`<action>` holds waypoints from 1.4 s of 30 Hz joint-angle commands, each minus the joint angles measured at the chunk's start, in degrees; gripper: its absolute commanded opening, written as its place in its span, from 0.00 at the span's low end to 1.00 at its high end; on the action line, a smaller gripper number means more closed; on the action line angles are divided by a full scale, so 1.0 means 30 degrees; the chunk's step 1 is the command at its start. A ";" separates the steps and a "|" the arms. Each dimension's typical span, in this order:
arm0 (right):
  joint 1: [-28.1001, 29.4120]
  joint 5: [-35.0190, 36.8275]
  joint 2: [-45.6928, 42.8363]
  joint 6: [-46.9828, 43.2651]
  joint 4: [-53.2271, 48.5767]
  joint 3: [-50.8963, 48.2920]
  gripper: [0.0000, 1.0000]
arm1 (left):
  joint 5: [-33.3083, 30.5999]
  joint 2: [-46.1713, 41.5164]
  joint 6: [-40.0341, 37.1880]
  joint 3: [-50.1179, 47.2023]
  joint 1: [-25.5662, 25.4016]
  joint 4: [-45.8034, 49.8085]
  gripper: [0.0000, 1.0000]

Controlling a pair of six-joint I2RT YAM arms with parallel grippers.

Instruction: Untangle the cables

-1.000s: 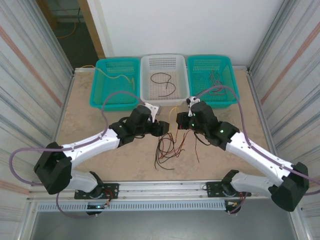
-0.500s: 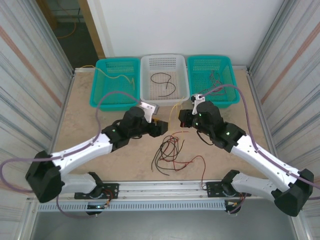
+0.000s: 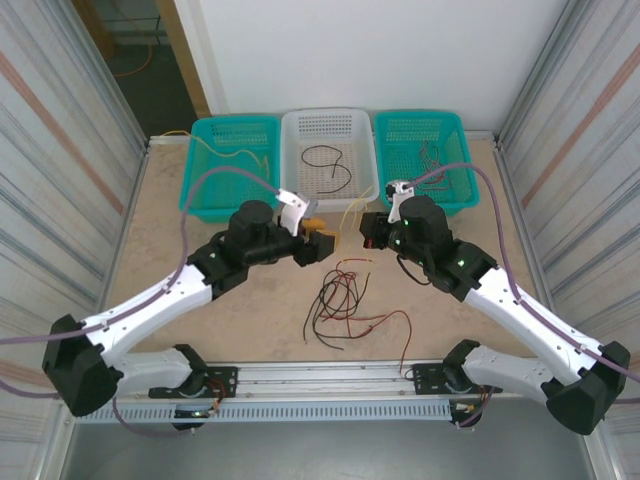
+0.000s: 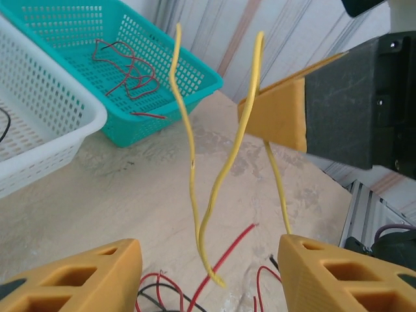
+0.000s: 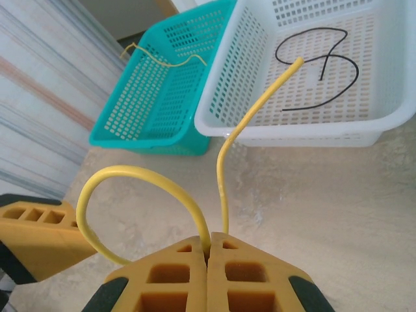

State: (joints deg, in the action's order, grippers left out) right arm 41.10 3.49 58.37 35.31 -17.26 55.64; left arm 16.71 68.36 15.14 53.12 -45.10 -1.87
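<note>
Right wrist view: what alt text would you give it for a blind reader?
The right pincer is shut on a yellow cable; one end loops left, the other rises. Beyond, a white basket holds a black cable, and a teal basket sits beside it.

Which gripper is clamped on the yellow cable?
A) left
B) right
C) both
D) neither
B: the right gripper is shut on the yellow cable, which loops up from its closed tips. The left gripper stands open, with the cable hanging loose in the gap.
</note>
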 commanded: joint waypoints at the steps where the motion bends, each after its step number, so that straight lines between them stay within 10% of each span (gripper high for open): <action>1: -0.0109 -0.0501 -0.0298 -0.0579 -0.0315 0.0703 0.00 | 0.0664 0.0881 -0.1288 0.1217 -0.0052 -0.0271 0.57; 13: -0.0025 -0.1162 -0.0183 -0.1010 -0.0109 0.0468 0.00 | 0.0067 0.2130 -0.2447 0.2082 -0.0010 -0.0498 0.39; 19: 0.0241 -0.0349 -0.0177 -0.1878 -0.0338 0.0196 0.00 | 0.0054 0.2198 -0.2994 0.2419 0.0118 0.0602 0.00; 27: -0.0322 0.6029 -0.0179 -0.3206 -0.2069 -0.0804 0.05 | 0.1577 0.0054 -0.6621 0.2371 0.0407 0.4588 0.00; 35: -0.4365 0.2642 -0.1153 -0.1661 -0.1738 -0.1473 0.06 | 0.3756 -0.0255 -0.8004 0.2834 0.0737 0.8778 0.00; 42: -0.3796 0.0897 -0.0677 -0.2072 -0.1659 -0.0751 0.33 | 0.4241 -0.0856 -0.4635 0.1338 0.2188 0.4888 0.00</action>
State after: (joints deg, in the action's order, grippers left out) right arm 28.64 7.46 56.27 29.17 -21.96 51.53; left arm 26.59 67.77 -3.44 58.85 -41.06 17.45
